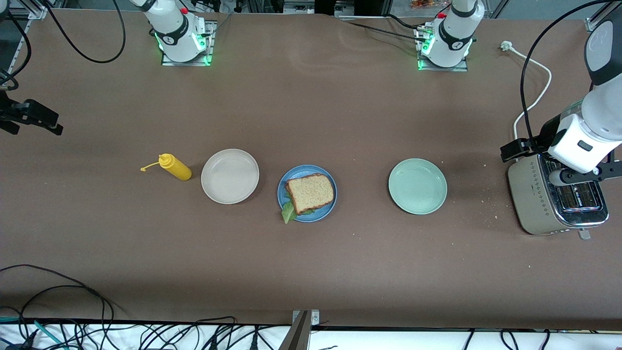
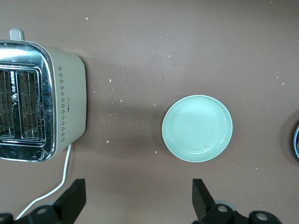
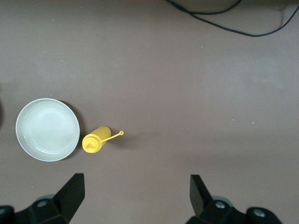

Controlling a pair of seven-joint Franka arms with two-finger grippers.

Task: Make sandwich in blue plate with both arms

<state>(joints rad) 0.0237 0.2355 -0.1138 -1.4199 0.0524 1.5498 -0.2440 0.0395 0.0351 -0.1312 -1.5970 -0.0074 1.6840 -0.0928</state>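
Both pincers, the left gripper (image 2: 135, 200) and right gripper (image 3: 135, 198), hang wide and empty at the table's ends, apparently retired since the sandwich (image 1: 309, 193) sits assembled on the blue plate (image 1: 328, 206).

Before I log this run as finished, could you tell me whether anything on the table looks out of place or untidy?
Mostly tidy. A lettuce leaf sticks out past the blue plate rim from under the sandwich, and crumbs lie scattered between the green plate and the toaster.

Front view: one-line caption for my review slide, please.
Finished sandwich on the blue plate between beige plate and pale green plate; both arms waiting.
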